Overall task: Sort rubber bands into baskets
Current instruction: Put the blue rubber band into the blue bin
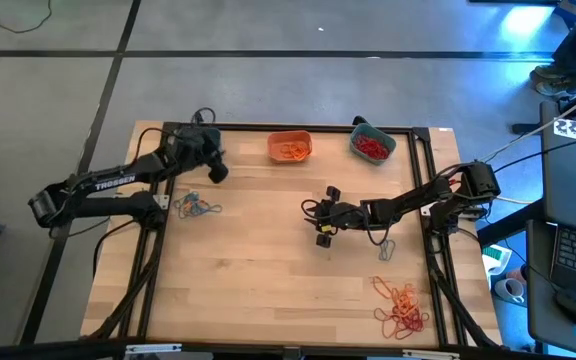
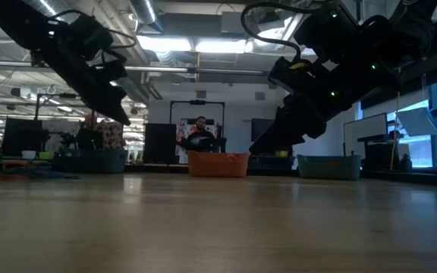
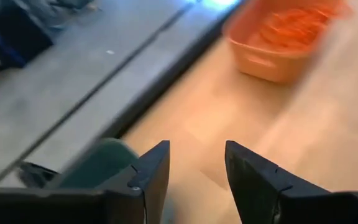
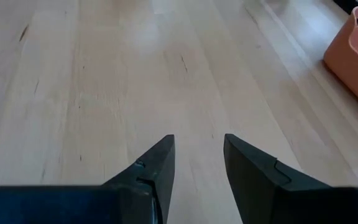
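Note:
Three baskets stand along the table's far edge. The orange basket (image 1: 289,147) holds orange rubber bands and the right teal basket (image 1: 372,143) holds red ones. The left teal basket (image 3: 98,163) shows beside my left finger, and my left arm covers it in the high view. My left gripper (image 1: 218,172) hangs open above the table's far left part, nothing between its fingers (image 3: 157,171). My right gripper (image 1: 324,214) is open over the bare table middle, holding nothing. Loose rubber bands lie in a left clump (image 1: 196,207) and a near-right clump (image 1: 402,308).
A single grey rubber band (image 1: 386,248) lies on the table under my right arm. Black cables loop by my right gripper (image 1: 313,208). A dark frame (image 1: 430,180) borders the table. A person (image 2: 200,136) stands in the room beyond the far edge.

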